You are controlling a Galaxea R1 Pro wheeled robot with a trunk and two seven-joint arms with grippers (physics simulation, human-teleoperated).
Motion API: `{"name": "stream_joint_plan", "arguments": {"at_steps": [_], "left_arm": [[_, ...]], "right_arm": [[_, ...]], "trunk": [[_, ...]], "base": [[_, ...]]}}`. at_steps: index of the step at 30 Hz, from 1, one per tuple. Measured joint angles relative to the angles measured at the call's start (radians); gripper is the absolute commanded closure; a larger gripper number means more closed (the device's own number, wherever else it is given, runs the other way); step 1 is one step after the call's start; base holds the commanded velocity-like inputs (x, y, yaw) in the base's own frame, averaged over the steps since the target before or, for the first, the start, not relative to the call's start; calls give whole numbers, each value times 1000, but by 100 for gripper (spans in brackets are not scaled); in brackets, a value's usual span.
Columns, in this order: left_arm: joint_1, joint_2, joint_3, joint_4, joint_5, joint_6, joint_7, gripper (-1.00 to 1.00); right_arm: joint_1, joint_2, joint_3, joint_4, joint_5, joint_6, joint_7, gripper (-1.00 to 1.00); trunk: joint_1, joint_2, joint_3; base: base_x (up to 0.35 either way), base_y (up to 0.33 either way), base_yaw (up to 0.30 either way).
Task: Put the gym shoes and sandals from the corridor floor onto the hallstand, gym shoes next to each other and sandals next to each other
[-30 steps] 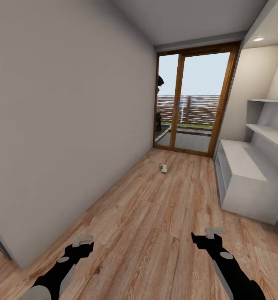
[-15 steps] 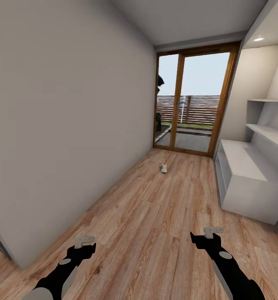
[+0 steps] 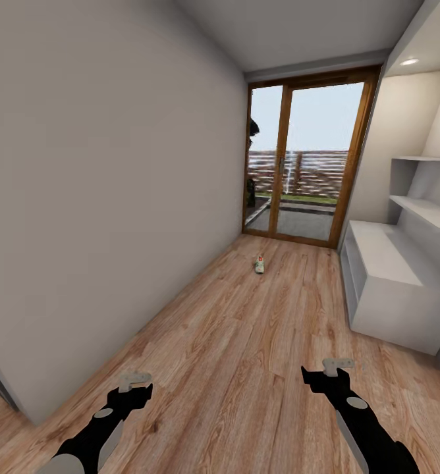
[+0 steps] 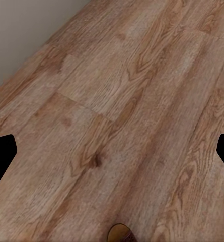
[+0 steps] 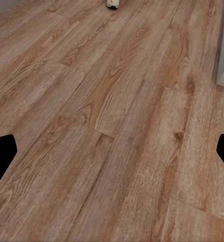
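Wide, bare corridor floor (image 3: pixel 246 342) between grey wall (image 3: pixel 101 197) and hallstand (image 3: pixel 391 289) at right, running to glass doors (image 3: pixel 305 158). One gym shoe (image 3: pixel 259 264) far ahead on planks, near doors. Left pincer (image 3: pixel 134 382) and right pincer (image 3: pixel 335 367) low over floor, both spread wide, holding nothing

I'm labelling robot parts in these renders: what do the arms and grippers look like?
Both arms are glossy black with pale grey oval patches and grey panels along the forearm. The left gripper and right gripper each end in black fingers, with a light grey, flat bracket-like part on a black wrist. No cables or markings are visible.
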Motion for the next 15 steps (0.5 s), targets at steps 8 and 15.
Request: {"name": "stream_joint_plan", "arguments": {"at_steps": [8, 15], "left_arm": [[0, 0, -1, 0, 0, 2, -2, -100], [-1, -1, -3, 0, 0, 6, -3, -100]], "right_arm": [[0, 0, -1, 0, 0, 0, -1, -100], [0, 0, -2, 0, 0, 0, -1, -100]], "trunk": [[8, -14, -12], [34, -63, -43]], "base": [[0, 0, 0], [0, 0, 0]]}}
